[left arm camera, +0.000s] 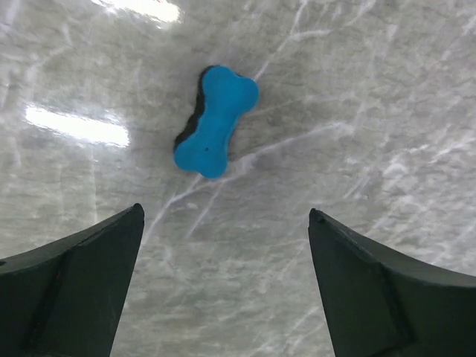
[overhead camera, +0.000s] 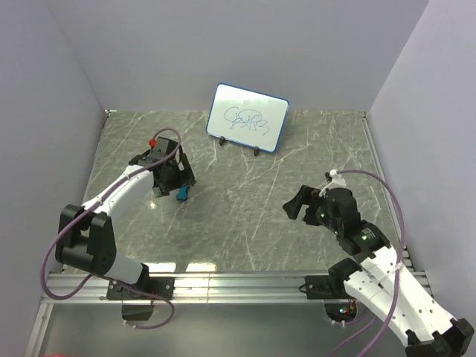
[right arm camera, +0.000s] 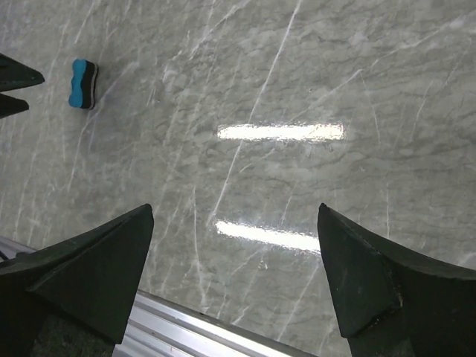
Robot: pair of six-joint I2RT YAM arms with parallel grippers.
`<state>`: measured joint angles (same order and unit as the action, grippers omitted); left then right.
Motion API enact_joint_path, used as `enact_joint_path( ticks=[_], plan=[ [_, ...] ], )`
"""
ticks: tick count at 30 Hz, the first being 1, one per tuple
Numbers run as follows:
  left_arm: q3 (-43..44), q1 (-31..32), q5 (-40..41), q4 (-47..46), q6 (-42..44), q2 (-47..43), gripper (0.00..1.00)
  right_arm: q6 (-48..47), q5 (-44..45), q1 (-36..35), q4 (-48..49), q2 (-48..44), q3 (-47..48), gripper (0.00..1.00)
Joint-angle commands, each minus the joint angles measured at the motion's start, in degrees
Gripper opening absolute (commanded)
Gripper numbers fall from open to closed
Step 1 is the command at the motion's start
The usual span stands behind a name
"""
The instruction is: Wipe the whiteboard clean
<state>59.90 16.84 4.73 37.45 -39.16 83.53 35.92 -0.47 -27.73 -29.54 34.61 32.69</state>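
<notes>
Whiteboard [overhead camera: 248,117] stands at the far side of the table [overhead camera: 245,223], up on little black feet, with a blue scribble on its face. It looks thin and light, so I think a hard push could slide it or tip it back. A good place to hold it steady is the blue rim at one side, away from the writing.

A small blue eraser [left arm camera: 216,121] lies flat on the table right under the left end effector [left arm camera: 224,216], whose jaws are wide apart and holding nothing. The eraser looks soft and easy to squeeze at its thin middle. The right end effector [right arm camera: 235,210] hangs over bare table, jaws wide apart too.

From above, the left arm hides at most a small part of the eraser. Neither wrist view shows the whiteboard. Its back is hidden, and I cannot read the scribble.
</notes>
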Motion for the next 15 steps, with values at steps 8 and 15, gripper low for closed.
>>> enact_joint_path(
  ticks=[8, 15],
  plan=[
    [5.9, 0.5, 7.0, -1.0, 10.7, 9.5, 0.99, -7.4, -17.5, 0.0, 0.4, 9.2, 5.9, 0.99],
    [7.8, 0.5, 4.5, -2.9, 14.4, 18.7, 0.94, -7.8, -20.2, 0.0, -1.8, 10.6, 7.0, 0.99]
  ],
)
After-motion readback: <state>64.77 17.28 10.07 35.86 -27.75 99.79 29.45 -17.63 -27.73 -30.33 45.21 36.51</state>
